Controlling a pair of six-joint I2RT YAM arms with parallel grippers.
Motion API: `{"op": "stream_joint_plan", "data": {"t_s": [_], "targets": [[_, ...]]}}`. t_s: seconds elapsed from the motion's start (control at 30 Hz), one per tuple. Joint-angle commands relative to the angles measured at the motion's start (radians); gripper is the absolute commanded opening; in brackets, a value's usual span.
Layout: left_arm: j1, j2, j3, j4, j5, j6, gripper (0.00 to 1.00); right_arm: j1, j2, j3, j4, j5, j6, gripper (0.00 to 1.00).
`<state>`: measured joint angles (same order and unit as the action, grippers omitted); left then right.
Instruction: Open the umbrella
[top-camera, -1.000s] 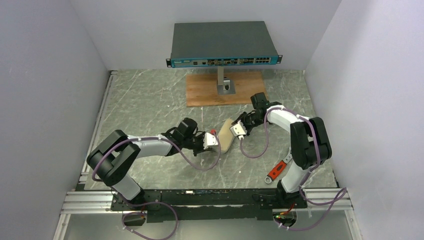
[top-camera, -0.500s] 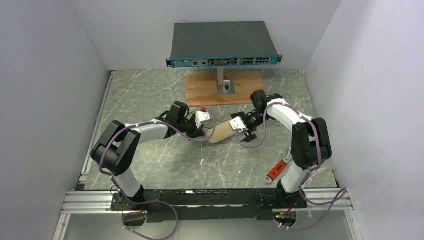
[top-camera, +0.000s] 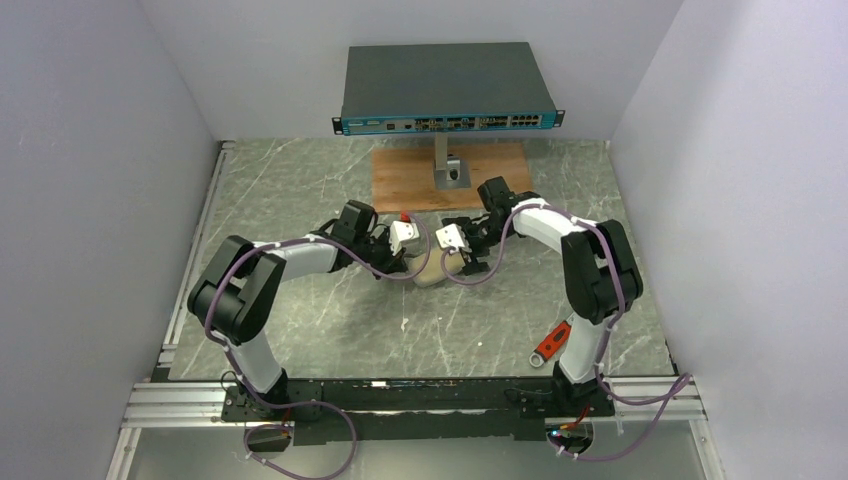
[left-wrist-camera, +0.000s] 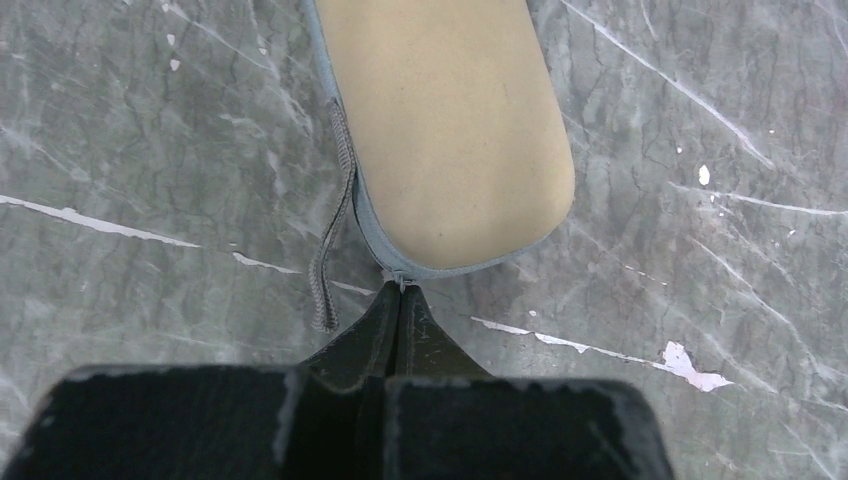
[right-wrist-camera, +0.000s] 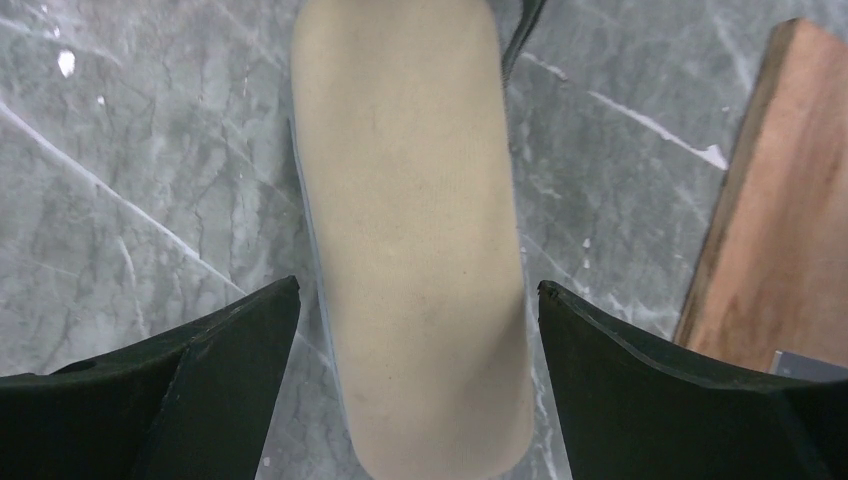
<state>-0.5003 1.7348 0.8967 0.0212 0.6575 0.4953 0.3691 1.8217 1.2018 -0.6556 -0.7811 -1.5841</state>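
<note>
Centrally, matte cream oval case (left-wrist-camera: 445, 130), black left fingers (left-wrist-camera: 384, 322) pinched

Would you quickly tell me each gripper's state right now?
Left gripper: closed, seemingly pinching the cream case's zipper pull.
Right gripper: open, straddling the case.

White link shells, black joint housings on left arm (top-camera: 295, 260) and right arm (top-camera: 555, 230). Purple cables (top-camera: 351, 437) loop along both and trail below the black base bar (top-camera: 420, 398). White wrist blocks (top-camera: 405, 237) farthest from base bar. Left gripper (left-wrist-camera: 400, 287), right gripper (right-wrist-camera: 420, 288): matte black wedge fingers.
</note>
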Motion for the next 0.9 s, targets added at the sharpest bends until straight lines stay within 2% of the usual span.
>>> {"op": "stream_joint_plan", "data": {"t_s": [0.0,0.1,0.2,0.27,0.43,0.6,0.73,0.87], "targets": [[0.010,0.012,0.048,0.015,0.036,0.010,0.00,-0.012,0.063,0.075,-0.153,-0.009,-0.123,0.87],[0.010,0.012,0.044,0.023,0.029,0.005,0.00,-0.017,0.099,0.095,-0.183,0.013,-0.132,0.80],[0.010,-0.006,0.020,0.040,0.010,-0.006,0.00,-0.016,0.118,0.102,-0.124,0.037,-0.044,0.62],[0.009,-0.036,-0.011,0.060,0.005,-0.020,0.00,-0.016,0.117,0.094,-0.063,0.055,0.054,0.54],[-0.006,-0.094,-0.082,0.103,-0.012,-0.094,0.00,-0.016,0.087,0.037,0.054,0.105,0.214,0.46],[-0.075,-0.135,-0.143,0.181,-0.056,-0.171,0.00,0.003,0.049,-0.010,0.158,0.170,0.442,0.43],[-0.095,-0.110,-0.146,0.250,-0.112,-0.308,0.00,0.038,0.031,-0.014,0.248,0.253,0.736,0.43],[-0.083,-0.056,-0.133,0.340,-0.159,-0.438,0.00,0.051,0.032,0.003,0.228,0.234,0.958,0.49]]}}
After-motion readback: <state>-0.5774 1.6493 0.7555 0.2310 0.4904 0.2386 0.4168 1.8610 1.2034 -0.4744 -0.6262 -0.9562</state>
